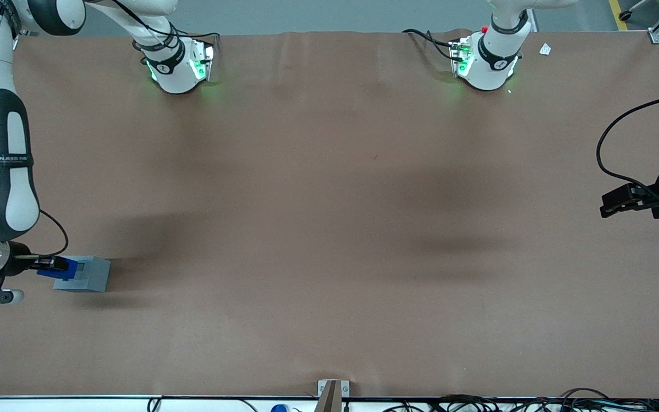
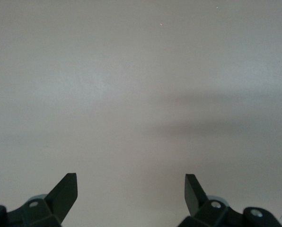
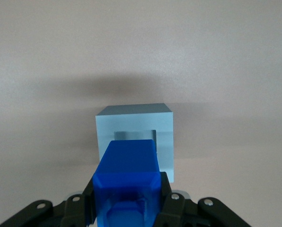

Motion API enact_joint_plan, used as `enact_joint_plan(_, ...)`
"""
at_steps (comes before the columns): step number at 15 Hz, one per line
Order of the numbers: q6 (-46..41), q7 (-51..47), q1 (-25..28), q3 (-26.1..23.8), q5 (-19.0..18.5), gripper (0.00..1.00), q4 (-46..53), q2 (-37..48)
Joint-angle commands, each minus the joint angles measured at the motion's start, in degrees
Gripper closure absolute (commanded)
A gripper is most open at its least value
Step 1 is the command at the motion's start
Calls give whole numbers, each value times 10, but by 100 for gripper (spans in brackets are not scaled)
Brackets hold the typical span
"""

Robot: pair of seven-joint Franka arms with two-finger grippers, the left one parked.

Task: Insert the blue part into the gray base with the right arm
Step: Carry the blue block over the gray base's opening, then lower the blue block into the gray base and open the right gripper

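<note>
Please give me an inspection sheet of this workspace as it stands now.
Surface: brown table, covered by a mat with soft shadows and faint creases.
Job's things: blue part held over the gray base, lined up with its recess, not yet seated. Base sits on the table at the working arm's end.
Clutter: a small white scrap by the table's edge farthest from the front camera.
Grippers: end effector shut on the blue part, right at the base.
Cables: a black cable loops along the right arm; more cables lie along the table's edge nearest the front camera.
Surroundings: gray floor, a yellow floor line.
</note>
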State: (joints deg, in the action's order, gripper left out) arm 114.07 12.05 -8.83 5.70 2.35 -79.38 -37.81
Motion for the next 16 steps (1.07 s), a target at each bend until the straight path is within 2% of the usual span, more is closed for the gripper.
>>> enact_joint_plan(1, 12, 11, -8, -7, 12, 99, -1, -5)
enact_joint_plan(16, 45, 17, -7, -7, 10, 99, -36, -3)
